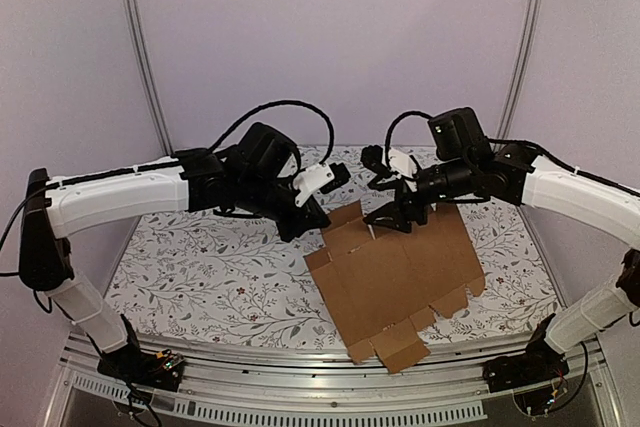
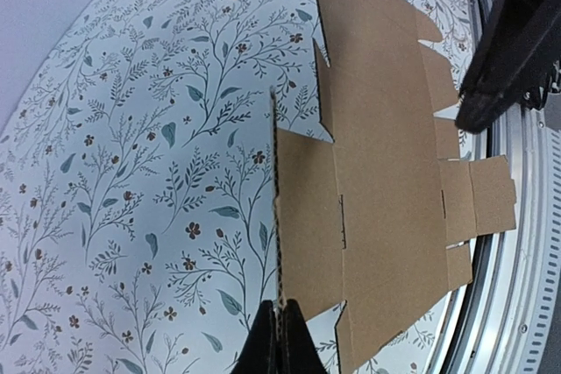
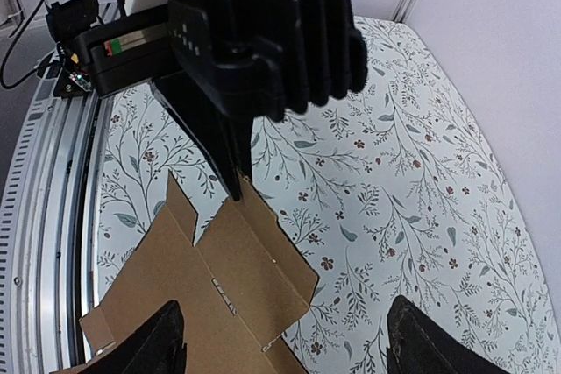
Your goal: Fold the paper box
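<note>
The paper box (image 1: 390,277) is a flat brown die-cut sheet lying on the floral table, its tabs reaching the near edge. My left gripper (image 1: 312,219) is shut on the thin edge of the sheet's far-left flap. In the left wrist view the fingertips (image 2: 267,349) pinch that edge, and the sheet (image 2: 386,172) stretches away to the right. My right gripper (image 1: 395,221) hovers over the sheet's far edge. Its wrist view shows it (image 3: 289,348) open, fingers (image 3: 153,348) wide apart, the sheet (image 3: 202,295) below them, and the left gripper (image 3: 235,168) clamping the flap's corner.
A floral cloth (image 1: 210,267) covers the table. An aluminium rail (image 1: 300,387) runs along the near edge under the arm bases. Metal frame posts (image 1: 140,47) and plain walls close off the back and sides.
</note>
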Available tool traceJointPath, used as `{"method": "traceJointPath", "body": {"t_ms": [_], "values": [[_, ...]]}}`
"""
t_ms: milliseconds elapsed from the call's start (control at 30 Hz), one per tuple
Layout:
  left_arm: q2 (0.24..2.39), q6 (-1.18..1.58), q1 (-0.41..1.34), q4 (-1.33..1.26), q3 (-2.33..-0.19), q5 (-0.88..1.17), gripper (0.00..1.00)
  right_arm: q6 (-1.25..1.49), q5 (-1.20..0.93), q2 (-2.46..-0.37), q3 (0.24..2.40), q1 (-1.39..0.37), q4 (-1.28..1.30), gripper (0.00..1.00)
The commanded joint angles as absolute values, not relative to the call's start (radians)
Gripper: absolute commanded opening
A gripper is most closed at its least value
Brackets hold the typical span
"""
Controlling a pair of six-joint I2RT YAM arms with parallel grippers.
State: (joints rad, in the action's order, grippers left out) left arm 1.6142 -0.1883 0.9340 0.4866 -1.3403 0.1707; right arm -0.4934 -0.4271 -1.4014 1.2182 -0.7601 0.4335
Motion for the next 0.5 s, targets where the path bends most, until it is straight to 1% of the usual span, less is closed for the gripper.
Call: {"method": "traceJointPath", "body": {"t_ms": [0, 133, 300, 467], "values": [[1.572, -0.187, 0.958, 0.473, -1.319, 0.210, 0.00, -0.489, -0.495, -1.455, 1.248, -0.766, 0.429, 0.74], [1.565, -0.189, 0.968, 0.474, -1.321, 0.224, 0.00, -0.463, -0.521, -1.481, 1.249, -0.766, 0.372, 0.70], [1.563, -0.188, 0.971, 0.473, -1.322, 0.246, 0.00, -0.453, -0.541, -1.504, 1.262, -0.767, 0.363, 0.60], [1.560, -0.180, 0.972, 0.457, -1.315, 0.260, 0.01, -0.445, -0.563, -1.509, 1.261, -0.766, 0.362, 0.44]]}}
